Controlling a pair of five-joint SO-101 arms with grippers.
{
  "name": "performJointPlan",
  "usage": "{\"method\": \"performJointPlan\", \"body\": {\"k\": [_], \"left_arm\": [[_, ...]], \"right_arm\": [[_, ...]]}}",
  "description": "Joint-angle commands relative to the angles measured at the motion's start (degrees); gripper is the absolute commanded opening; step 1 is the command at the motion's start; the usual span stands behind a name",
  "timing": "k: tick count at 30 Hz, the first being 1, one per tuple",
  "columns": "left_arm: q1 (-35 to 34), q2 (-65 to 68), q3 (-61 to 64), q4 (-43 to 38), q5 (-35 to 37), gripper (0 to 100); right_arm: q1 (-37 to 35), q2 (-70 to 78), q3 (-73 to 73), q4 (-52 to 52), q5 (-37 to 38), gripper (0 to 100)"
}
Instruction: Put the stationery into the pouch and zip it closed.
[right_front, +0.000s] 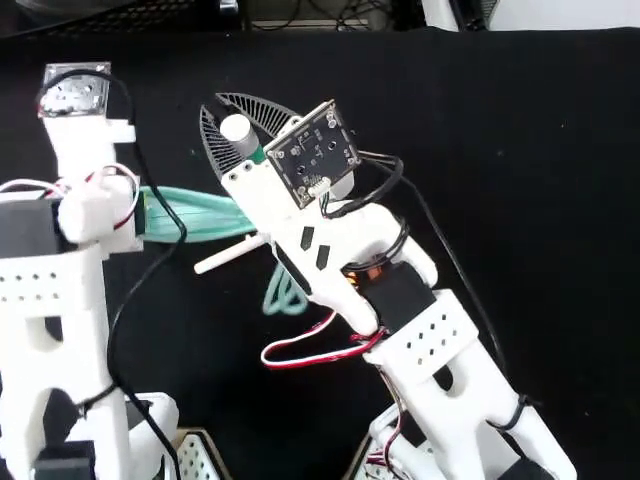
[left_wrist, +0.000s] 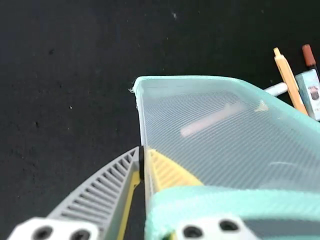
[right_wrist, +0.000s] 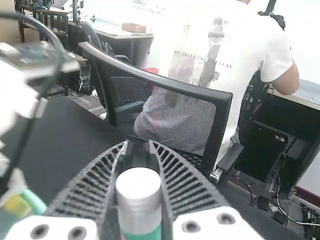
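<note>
Clamping the glue stick (right_wrist: 138, 192) between its ribbed fingers, the right pincer (right_wrist: 138, 146) gripped it crosswise, the stick's long axis upright across the fingers with the pale cap up; the pincer was thus clenched on that one piece of stationery, apparently raised above the table (right_front: 540, 150). Nearer the arms' bases than those fingers, and passing under the right arm's wrist in the high view, lay the pouch (left_wrist: 215, 135); its long axis ran crosswise to the stick, from the left pincer (left_wrist: 144, 152) out toward the right arm. The left pincer was pinched on the pouch's near edge, a grey finger on one side of the mesh wall and a yellow pad on the other; whether the mouth stood open could not be told. By my reading the coming move hung on this: the stick sat beyond the pouch and stood upright, so the right pincer would need to draw back and tip toward the mesh. Past the pouch's far end from the left pincer lay an orange pen (left_wrist: 289, 80), a brown-capped pen (left_wrist: 307, 54), a white pen (left_wrist: 276, 90) and a pale blue box (left_wrist: 310, 92), close together on the table, not yet packed.
</note>
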Motion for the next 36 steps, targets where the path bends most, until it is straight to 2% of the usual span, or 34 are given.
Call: {"method": "performJointPlan", "body": {"k": [1,5,12,22,27,36], "left_arm": [[0.66,-1.85,-3.65,0.53,0.09,3],[0.48,2.02,-3.65,0.35,-0.09,3],[0.22,11.34,-4.18,-1.58,0.00,3],[-4.26,11.96,-6.02,-1.58,-0.09,3],[-4.09,12.04,-5.58,-1.58,0.00,3],[-4.26,12.04,-5.49,-1.58,-0.09,3]], "right_arm": [[-0.79,-1.80,-0.57,-1.05,-0.44,1.2],[-0.88,-4.62,-1.19,1.14,-0.44,1.2],[-7.65,-11.91,0.04,3.60,-0.53,1.2],[-7.56,-1.45,0.22,-2.99,-0.53,1.2],[-7.56,3.21,0.48,-7.56,-9.32,1.2],[-3.96,4.44,0.04,-7.38,-10.55,1.2]]}}
